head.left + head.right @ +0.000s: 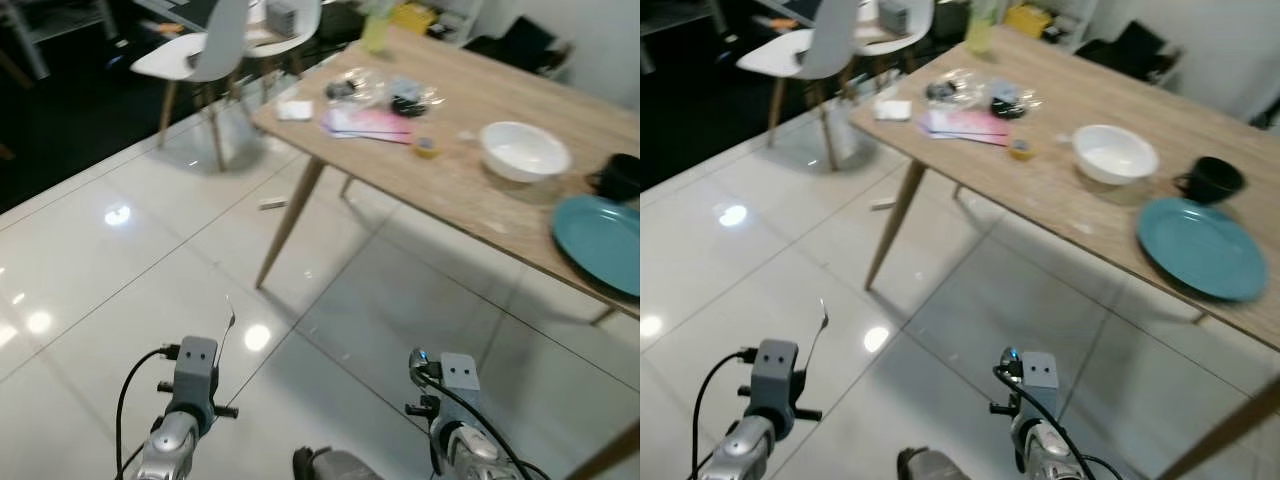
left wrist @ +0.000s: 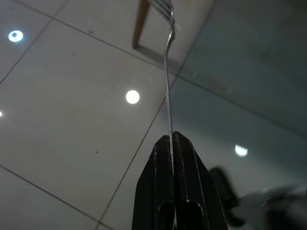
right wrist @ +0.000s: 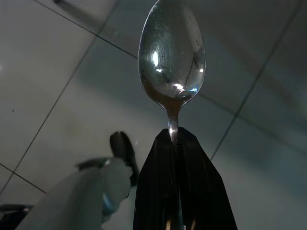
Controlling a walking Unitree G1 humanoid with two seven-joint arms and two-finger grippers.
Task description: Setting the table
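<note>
Two utensils held: left gripper [image 2: 172, 143] pinches a fork [image 2: 167, 72], right gripper [image 3: 176, 139] a spoon [image 3: 171, 52], low in frame. Plate [image 1: 1202, 248] sits right on table [image 1: 1060, 190]. Thin handles could slip as you walk.

**Silver arms, black fingers**

The robot showed 2 silver-grey arms, each ending in a boxy grey wrist block with small dark screws and short black side pegs. A black cable looped out from the left arm [image 1: 178, 420]; another curved along the right arm [image 1: 455, 420]. Both grippers [image 2: 173, 143] had 2 long, matte black fingers [image 3: 189, 158] tapering toward the tips.
</note>
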